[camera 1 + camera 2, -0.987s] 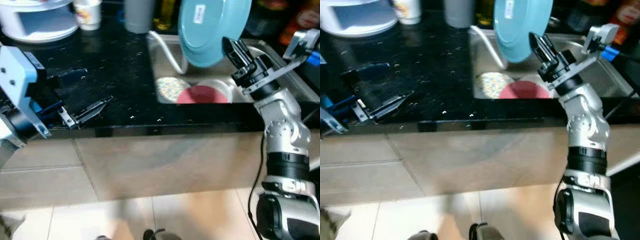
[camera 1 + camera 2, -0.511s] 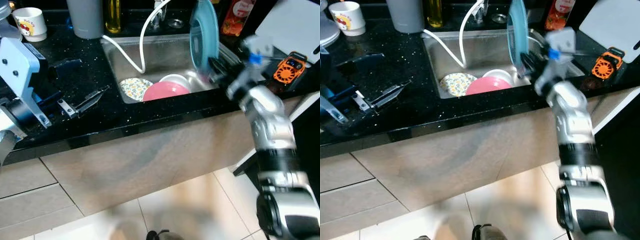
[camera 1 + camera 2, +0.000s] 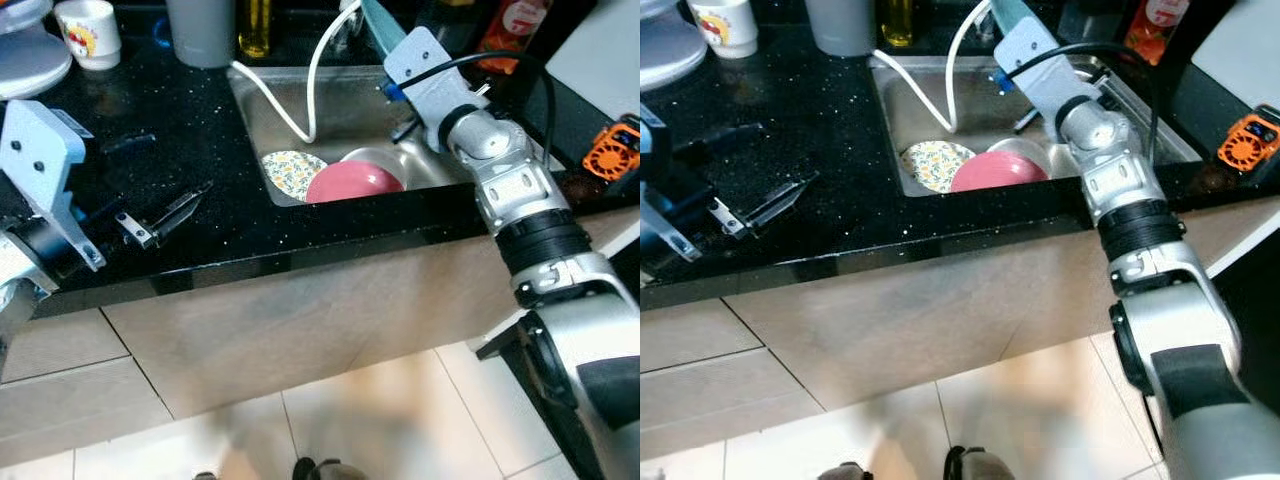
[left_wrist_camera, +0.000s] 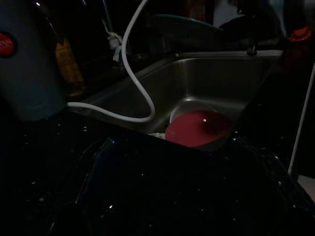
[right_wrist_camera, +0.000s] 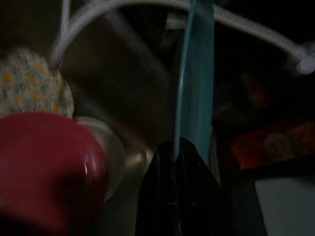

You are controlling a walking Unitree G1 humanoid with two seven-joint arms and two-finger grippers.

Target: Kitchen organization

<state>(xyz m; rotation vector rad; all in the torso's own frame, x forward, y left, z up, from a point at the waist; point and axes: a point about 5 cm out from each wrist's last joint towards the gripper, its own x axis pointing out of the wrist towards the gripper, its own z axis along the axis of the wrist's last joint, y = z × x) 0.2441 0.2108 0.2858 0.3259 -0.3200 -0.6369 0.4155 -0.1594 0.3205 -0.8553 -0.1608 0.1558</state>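
My right gripper [image 5: 174, 155] is shut on the rim of a light blue plate [image 5: 197, 73], held edge-on and upright above the back of the steel sink [image 3: 260, 110]. In the head views my right arm's wrist [image 3: 432, 72] hides the fingers, and the plate's edge [image 3: 378, 20] sticks up behind it. In the sink lie a floral plate [image 3: 292, 172], a pink bowl [image 3: 352, 184] and a white bowl [image 3: 376, 160] behind it. My left gripper [image 3: 178, 165] hangs open just over the black counter [image 3: 200, 110], left of the sink, holding nothing.
A white hose [image 3: 314, 80] loops into the sink. At the counter's back stand a mug [image 3: 88, 24], a grey canister [image 3: 205, 28] and an oil bottle [image 3: 255, 22]. A white appliance [image 3: 30, 72] is far left. An orange gadget [image 3: 612, 148] lies right of the sink.
The camera has shifted. My right arm has turned the blue plate from face-on to edge-on and carried it toward the back of the sink. The left gripper has stayed where it was.
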